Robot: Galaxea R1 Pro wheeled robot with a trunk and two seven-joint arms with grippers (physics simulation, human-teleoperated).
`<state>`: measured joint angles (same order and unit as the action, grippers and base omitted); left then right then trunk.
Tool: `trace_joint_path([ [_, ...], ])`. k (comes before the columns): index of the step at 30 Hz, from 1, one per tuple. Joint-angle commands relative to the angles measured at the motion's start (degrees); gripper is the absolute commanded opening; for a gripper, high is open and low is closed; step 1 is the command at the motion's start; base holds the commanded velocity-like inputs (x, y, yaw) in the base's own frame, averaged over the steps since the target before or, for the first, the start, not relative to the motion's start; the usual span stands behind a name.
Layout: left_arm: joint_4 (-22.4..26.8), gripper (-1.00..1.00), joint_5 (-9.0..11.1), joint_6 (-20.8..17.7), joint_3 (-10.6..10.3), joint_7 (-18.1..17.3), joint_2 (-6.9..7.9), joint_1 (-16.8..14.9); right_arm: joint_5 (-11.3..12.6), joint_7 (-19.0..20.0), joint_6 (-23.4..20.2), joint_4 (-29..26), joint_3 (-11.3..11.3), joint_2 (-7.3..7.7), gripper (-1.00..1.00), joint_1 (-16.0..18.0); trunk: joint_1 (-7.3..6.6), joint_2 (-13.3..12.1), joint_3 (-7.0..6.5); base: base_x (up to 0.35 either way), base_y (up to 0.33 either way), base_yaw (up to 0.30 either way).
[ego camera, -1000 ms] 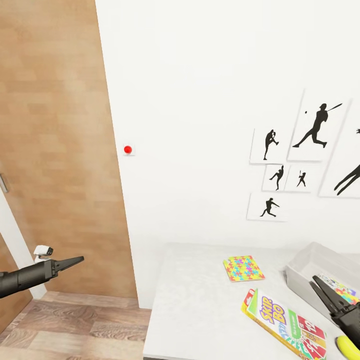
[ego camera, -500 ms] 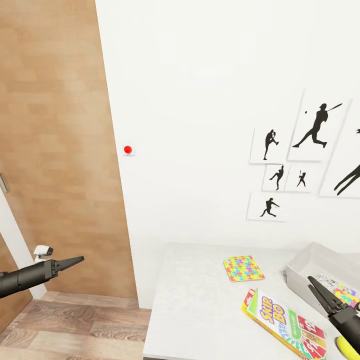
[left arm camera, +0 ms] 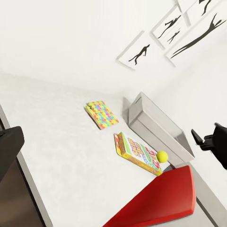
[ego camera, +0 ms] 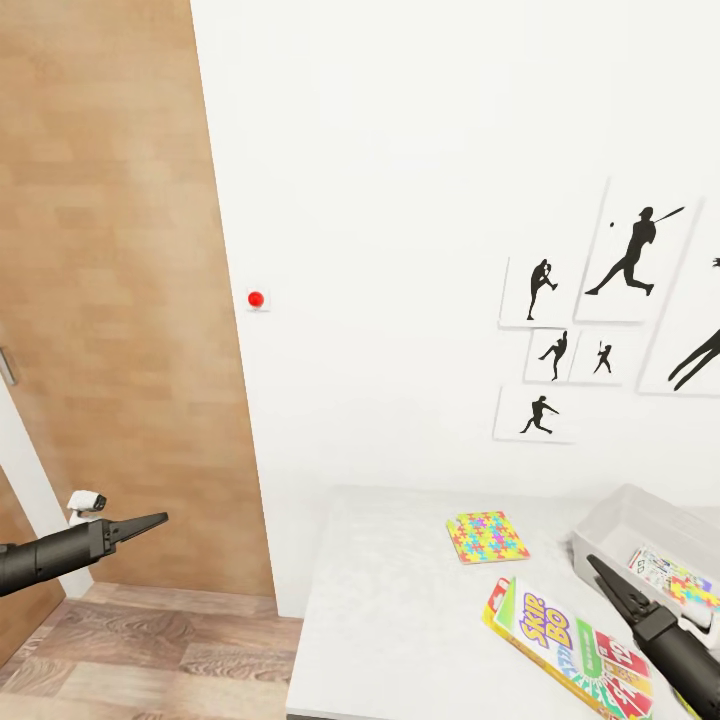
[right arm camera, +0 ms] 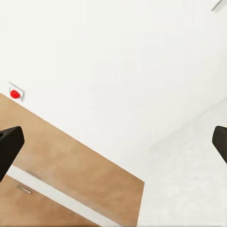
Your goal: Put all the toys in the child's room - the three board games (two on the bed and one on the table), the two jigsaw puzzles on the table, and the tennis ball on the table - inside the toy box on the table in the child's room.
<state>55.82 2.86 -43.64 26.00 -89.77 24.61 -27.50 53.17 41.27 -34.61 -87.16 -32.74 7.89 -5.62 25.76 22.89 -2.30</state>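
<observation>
On the pale table a jigsaw puzzle lies flat, and a lettered board game lies nearer the front edge. The grey toy box stands at the right, with flat colourful pieces in it, one of them puzzle-patterned. My right gripper hovers between the board game and the toy box; its wrist view shows the fingers wide apart, holding nothing. In the left wrist view the tennis ball rests at the game's end beside the toy box. My left gripper hangs open off the table's left, over the floor.
A wooden door stands left of the white wall, which has a red button and athlete silhouette pictures. Wood floor lies below the left arm. A red slanted shape sits close in the left wrist view.
My right arm has slid left and lower over the board game and turned its gripper edge-on. It now covers the tennis ball in the head view. The left arm has not moved.
</observation>
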Motion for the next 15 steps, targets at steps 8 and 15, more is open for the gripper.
trace_joint_path([
  [8, 0.0, 1.00, 0.0, -0.6, 0.0, -0.2, 0.02, 0.0, -1.0, -0.1, -0.3, 0.2, 1.8, -0.04, 1.00, 0.0, 0.02, 0.0, 0.01, 0.000, 0.000, 0.000],
  [15, 0.0, 1.00, 0.0, -0.6, 0.0, -0.2, 0.08, 0.0, -1.4, -0.2, 0.3, 0.2, 2.3, -0.06, 1.00, 0.0, 0.02, 0.0, 0.01, 0.000, 0.000, 0.000],
])
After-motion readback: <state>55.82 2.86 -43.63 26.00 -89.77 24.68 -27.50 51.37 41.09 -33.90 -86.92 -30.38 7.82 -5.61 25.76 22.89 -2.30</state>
